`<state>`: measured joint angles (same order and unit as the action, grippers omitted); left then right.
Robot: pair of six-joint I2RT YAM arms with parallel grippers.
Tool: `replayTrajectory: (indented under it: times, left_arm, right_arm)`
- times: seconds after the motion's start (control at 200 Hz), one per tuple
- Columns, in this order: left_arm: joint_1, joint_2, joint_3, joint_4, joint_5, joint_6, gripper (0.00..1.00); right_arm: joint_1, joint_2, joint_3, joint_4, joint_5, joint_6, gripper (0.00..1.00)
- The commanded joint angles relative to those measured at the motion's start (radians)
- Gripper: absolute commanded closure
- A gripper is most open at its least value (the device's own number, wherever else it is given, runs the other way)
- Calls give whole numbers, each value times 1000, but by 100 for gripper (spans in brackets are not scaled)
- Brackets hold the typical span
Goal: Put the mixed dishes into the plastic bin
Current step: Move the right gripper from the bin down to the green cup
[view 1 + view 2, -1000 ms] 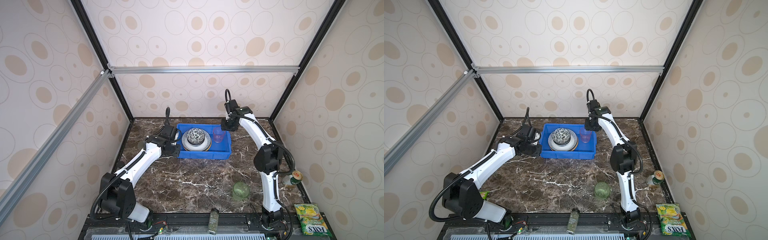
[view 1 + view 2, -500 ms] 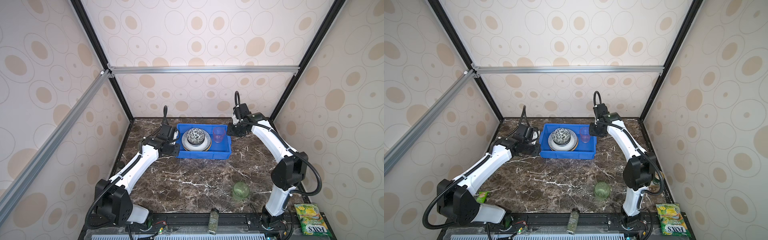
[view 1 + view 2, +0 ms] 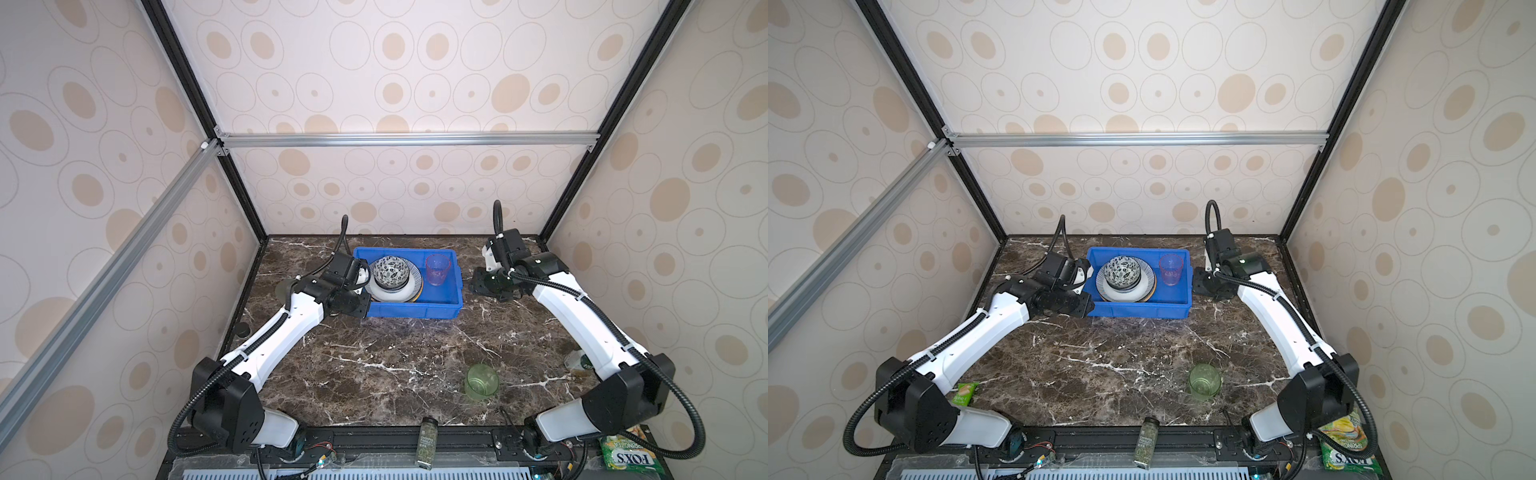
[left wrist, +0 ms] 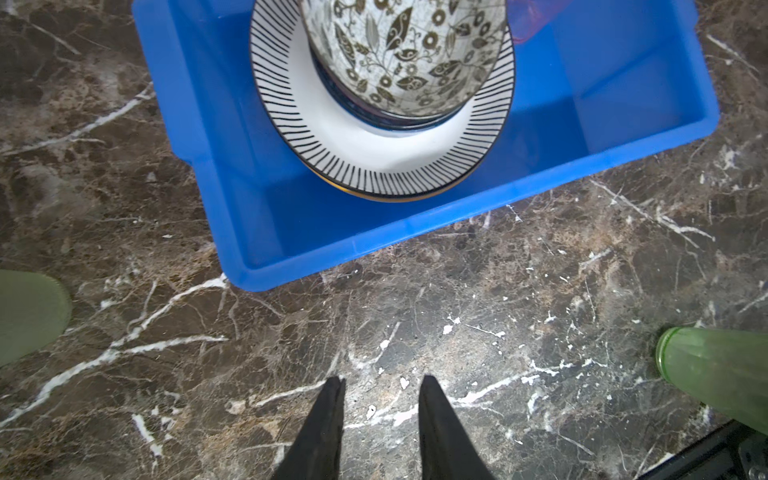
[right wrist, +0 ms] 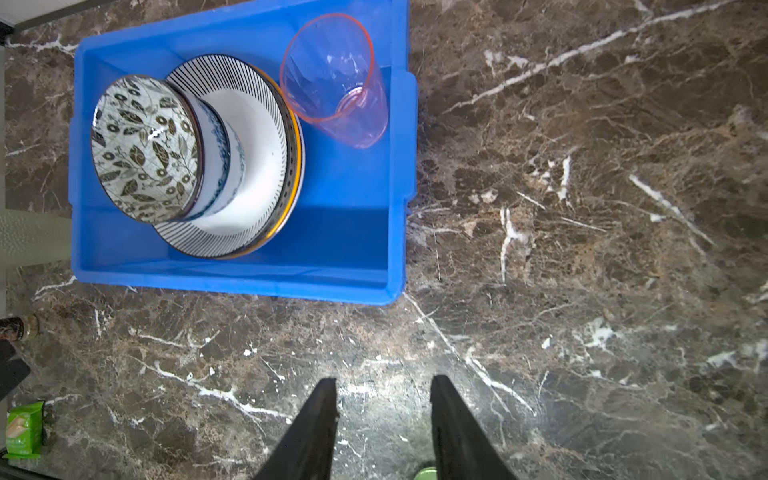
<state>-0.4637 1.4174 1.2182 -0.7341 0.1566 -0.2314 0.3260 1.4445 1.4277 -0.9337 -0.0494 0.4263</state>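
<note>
Left gripper [image 4: 380,388] and right gripper [image 5: 382,388] stand part-open and empty, flanking the bright blue rectangular plastic bin [image 3: 415,309] at upper centre of a top view, since I judge the translucent green plastic cup [image 3: 481,381], lower right of centre, remains outside.

White arms [image 3: 291,328], black joints [image 3: 226,411], ribbed cables [image 3: 495,216]

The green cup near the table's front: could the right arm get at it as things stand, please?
Probably yes. The green cup stands alone on bare marble on the right arm's side, the spice jar well apart. The right gripper is empty, jaws apart, beside the blue bin, though it must fold back.
</note>
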Motion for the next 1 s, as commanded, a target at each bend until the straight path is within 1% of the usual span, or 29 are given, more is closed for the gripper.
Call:
replayTrajectory:
  times: [0.0,0.08,0.21,0.325,0.445,0.53,0.625,0.796,0.886,0.996]
  left_arm:
    - [-14,-3,-2,3,15,-9,68]
    - [-22,4,-2,8,18,-9,68]
    - [-32,12,-6,19,21,-6,68]
    - [-35,29,-1,24,27,4,68]
    - [-41,46,9,27,28,10,68]
    - [-43,46,0,29,29,19,68]
    - [-43,39,-20,39,18,25,68]
    - [-43,30,-41,55,23,23,68]
    - [-43,29,-43,59,24,27,67]
    - [-43,41,-27,48,27,31,67]
  right_arm:
    - [5,-67,-57,-69,19,10,61]
    - [6,-112,-99,-106,42,19,62]
    - [7,-203,-174,-155,43,42,62]
    - [7,-264,-219,-190,78,57,62]
    - [13,-286,-224,-257,47,63,67]
    - [41,-325,-245,-305,49,73,67]
    - [48,-374,-279,-357,12,80,67]
    - [83,-464,-356,-459,-5,124,68]
    - [89,-511,-401,-469,-38,137,69]
    - [117,-538,-457,-428,-131,126,69]
